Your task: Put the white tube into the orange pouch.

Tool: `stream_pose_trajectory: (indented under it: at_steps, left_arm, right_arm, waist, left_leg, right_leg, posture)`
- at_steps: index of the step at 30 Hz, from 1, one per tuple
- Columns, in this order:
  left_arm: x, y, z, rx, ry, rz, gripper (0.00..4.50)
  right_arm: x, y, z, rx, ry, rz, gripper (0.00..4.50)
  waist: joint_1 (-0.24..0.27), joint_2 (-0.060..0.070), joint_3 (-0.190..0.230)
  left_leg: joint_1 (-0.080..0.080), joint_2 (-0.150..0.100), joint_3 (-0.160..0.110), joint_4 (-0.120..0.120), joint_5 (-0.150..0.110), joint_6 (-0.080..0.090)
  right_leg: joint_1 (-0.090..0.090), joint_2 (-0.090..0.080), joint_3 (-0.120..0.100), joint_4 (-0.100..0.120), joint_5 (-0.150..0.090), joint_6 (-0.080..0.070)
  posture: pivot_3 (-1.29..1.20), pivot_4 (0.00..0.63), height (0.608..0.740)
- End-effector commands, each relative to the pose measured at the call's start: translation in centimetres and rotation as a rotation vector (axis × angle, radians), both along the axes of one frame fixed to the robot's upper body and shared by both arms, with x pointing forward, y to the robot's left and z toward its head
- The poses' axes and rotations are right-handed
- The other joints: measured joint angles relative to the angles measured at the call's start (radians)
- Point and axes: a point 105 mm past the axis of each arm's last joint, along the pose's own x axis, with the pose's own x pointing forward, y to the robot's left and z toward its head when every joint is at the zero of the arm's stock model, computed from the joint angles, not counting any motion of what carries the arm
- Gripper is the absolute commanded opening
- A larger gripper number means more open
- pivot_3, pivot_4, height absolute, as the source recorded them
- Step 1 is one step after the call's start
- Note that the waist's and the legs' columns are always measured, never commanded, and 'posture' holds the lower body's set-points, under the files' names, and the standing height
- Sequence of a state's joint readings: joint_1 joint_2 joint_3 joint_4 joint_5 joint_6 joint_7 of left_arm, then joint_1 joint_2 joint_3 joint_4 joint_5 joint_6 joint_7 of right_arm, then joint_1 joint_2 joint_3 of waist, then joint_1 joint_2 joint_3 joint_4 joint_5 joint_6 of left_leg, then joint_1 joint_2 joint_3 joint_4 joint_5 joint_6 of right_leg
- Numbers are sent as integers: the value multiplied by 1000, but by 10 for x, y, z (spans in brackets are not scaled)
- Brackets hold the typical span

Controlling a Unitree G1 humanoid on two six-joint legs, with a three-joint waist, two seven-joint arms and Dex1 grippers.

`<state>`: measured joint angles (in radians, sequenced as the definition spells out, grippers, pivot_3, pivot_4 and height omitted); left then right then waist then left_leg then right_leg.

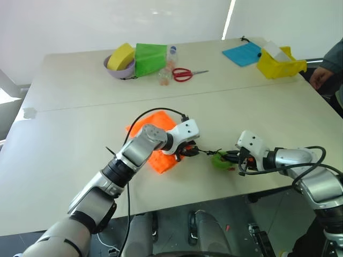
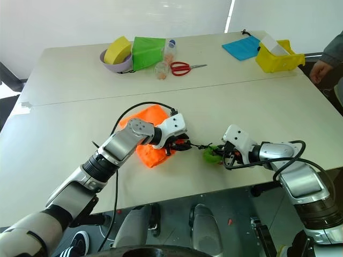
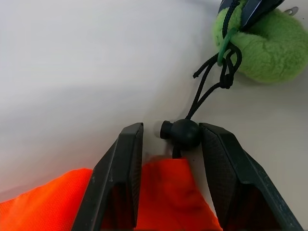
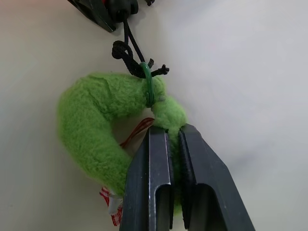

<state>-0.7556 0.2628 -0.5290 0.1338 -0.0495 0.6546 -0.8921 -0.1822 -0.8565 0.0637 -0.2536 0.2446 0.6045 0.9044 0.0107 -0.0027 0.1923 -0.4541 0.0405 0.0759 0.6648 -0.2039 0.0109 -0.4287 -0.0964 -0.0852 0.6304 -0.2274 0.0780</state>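
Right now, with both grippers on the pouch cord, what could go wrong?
1. The left gripper brackets the black cord stopper with visible gaps, so it may slip out.
2. The right gripper pinches only green pompom fuzz; pulling could lose it.
3. The orange pouch lies loose on the table and could drag rather than cinch.

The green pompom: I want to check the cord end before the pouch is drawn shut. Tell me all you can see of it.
The green pompom is a fuzzy, plush-looking, bright green piece bent into a curve, lying on the pale table. A green ring ties it to the knotted black cord that runs to the orange pouch. The right hand is shut on one end of it. A small red-and-white tag shows beneath it.
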Motion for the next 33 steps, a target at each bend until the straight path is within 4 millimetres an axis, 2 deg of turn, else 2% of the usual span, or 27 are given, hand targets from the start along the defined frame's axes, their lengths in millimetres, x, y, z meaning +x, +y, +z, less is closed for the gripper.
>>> stream_pose_trajectory:
  at_steps: [1, 2, 3, 4, 13, 16, 18, 20, 26, 33]
  left_arm:
    - [-3, -4, 9, -35, -12, -19, 1410]
    - [-4, -4, 9, -32, -17, -26, 1137]
    - [-4, -5, 10, -32, -19, -27, 599]
    - [-3, -5, 11, -36, -25, -24, 386]
    - [-4, -5, 12, -50, -16, -26, 386]
    - [-7, -2, 15, -57, -12, -41, 386]
    - [-12, 5, 13, -23, -25, -74, 386]
    - [-15, 10, 10, -7, -17, -77, 386]
    - [-16, 28, 4, 50, -23, -65, 386]
    - [-28, 56, 14, 111, 0, -134, 386]
  right_arm:
    - [1, 4, 2, -4, -17, 4, 0]
    - [1, 3, 2, -5, -17, 3, 0]
    - [1, 4, 2, -4, -16, 4, 0]
    - [1, 4, 2, -3, -15, 5, 0]
    - [7, -4, 7, -11, -42, -27, 0]
    - [22, -17, 14, -16, -108, -104, 0]
    - [41, -35, 22, -40, -178, -209, 0]
    - [49, -44, 25, -67, -212, -255, 0]
    - [61, -59, 29, -115, -261, -324, 0]
    - [71, -81, 35, -169, -304, -425, 0]
  waist:
    - [0, 0, 0]
    - [0, 0, 0]
    - [0, 0, 0]
    - [0, 0, 0]
    - [1, 0, 0]
    - [0, 0, 0]
    - [-1, 0, 0]
    - [1, 0, 0]
    - [2, 0, 0]
    - [1, 1, 0]
  left_leg:
    - [0, 0, 0, 0, 0, 0]
    - [0, 0, 0, 0, 0, 0]
    - [0, 0, 0, 0, 0, 0]
    - [0, 0, 0, 0, 0, 0]
    - [0, 0, 0, 0, 0, -1]
    - [0, 0, 0, 0, 0, -1]
    - [0, 0, 1, 0, 0, -1]
    - [-1, 1, 2, 0, 0, -1]
    - [-5, 0, 2, -1, 0, 1]
    - [-6, -1, 3, -1, 0, 2]
  right_leg:
    - [0, 0, 0, 0, 0, 0]
    - [0, 0, 0, 0, 0, 0]
    - [0, 0, 0, 0, 0, 0]
    - [0, 0, 0, 0, 0, 0]
    - [0, 0, 0, 0, 0, 0]
    - [0, 0, 0, 0, 0, 0]
    - [-1, 0, 0, 0, 0, 0]
    - [-2, -1, 0, 0, 2, -4]
    - [-5, -1, 0, 0, 3, -4]
    - [-6, 0, 0, 0, 3, -4]
  posture:
    - [0, 150, 740]
    - [0, 150, 740]
    - [0, 150, 740]
    - [0, 150, 740]
    - [0, 150, 740]
    - [0, 150, 740]
    - [0, 150, 740]
    - [0, 150, 740]
    - [0, 150, 740]
    - [0, 150, 740]
